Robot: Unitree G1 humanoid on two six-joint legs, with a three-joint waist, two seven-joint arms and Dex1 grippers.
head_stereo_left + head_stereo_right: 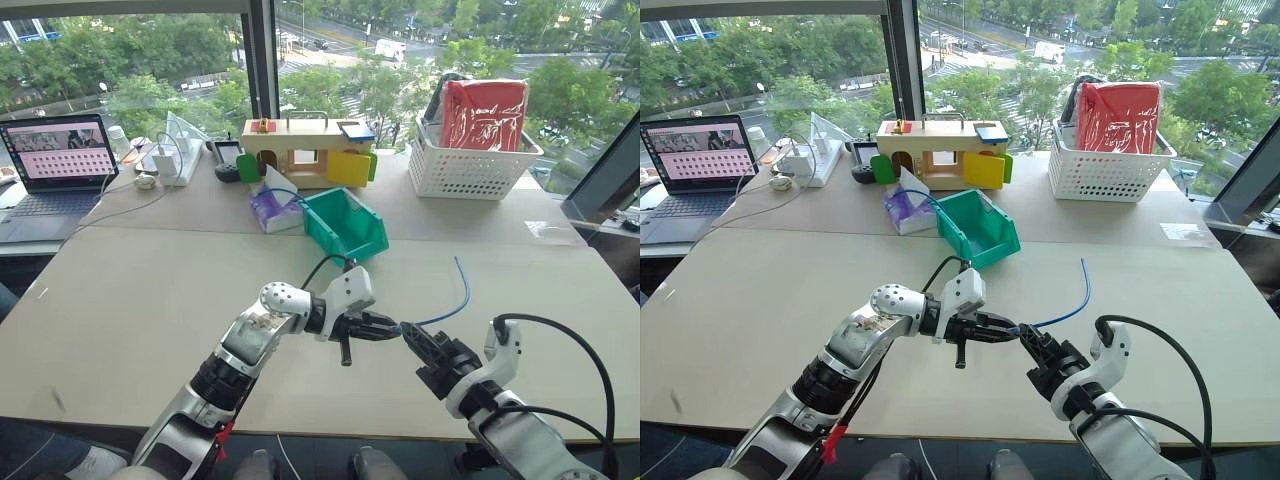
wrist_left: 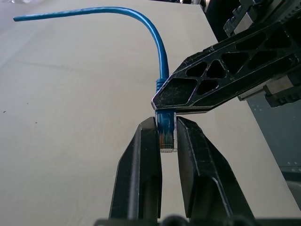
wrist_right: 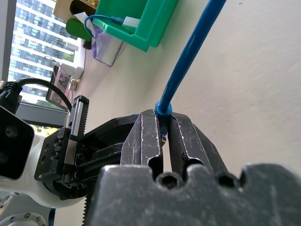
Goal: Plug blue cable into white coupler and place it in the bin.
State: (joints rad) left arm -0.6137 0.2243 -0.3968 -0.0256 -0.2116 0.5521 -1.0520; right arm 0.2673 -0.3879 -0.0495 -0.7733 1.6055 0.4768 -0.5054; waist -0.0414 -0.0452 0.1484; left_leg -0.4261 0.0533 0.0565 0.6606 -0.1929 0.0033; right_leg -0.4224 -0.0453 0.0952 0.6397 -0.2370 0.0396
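Note:
The blue cable (image 1: 462,297) rises in a curve from between my two grippers, low over the middle of the table, and its free end points up. My left gripper (image 2: 165,121) is opening around the clear plug (image 2: 167,139) at the cable's near end. Right beside it, my right gripper (image 3: 163,115) is shut on the cable just past that plug, with the fingertips of the two almost touching. The teal bin (image 1: 352,243) stands further back on the table. A small white coupler (image 3: 131,22) lies at the bin's rim with a second blue cable running from it.
Beside the bin is a purple tissue pack (image 1: 268,211), and behind it a wooden toy house (image 1: 300,150). A white lattice basket (image 1: 470,170) with a red bag stands at the back right. At the back left are a laptop (image 1: 58,155) and chargers with cords (image 1: 170,160).

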